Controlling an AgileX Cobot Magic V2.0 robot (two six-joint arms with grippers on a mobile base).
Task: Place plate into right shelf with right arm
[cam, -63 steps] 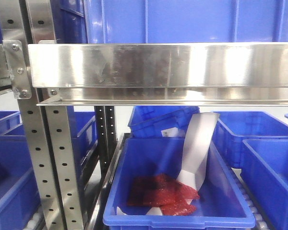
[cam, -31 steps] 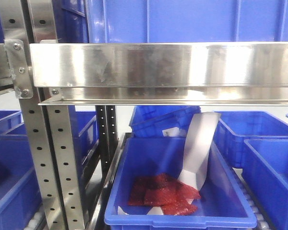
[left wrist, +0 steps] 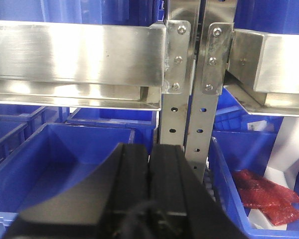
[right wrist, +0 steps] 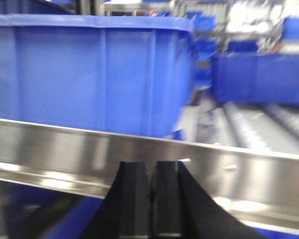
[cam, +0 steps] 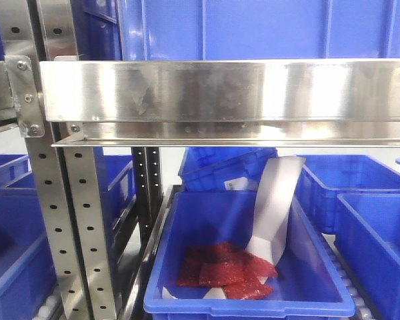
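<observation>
Right gripper (right wrist: 149,199) clenched, black fingers pressed flat together, nothing between them, raised level with a brushed steel beam of the right shelf (right wrist: 139,154). Left gripper (left wrist: 149,194) likewise pinched empty, parked before perforated uprights (left wrist: 189,109). No plate in any view; whereabouts unknown, no desk visible either. Glossy blue plastic bins (cam: 247,267) sitting below the beam, one holding crinkled red packets (cam: 227,270) and a bent white sheet (cam: 275,207).
</observation>
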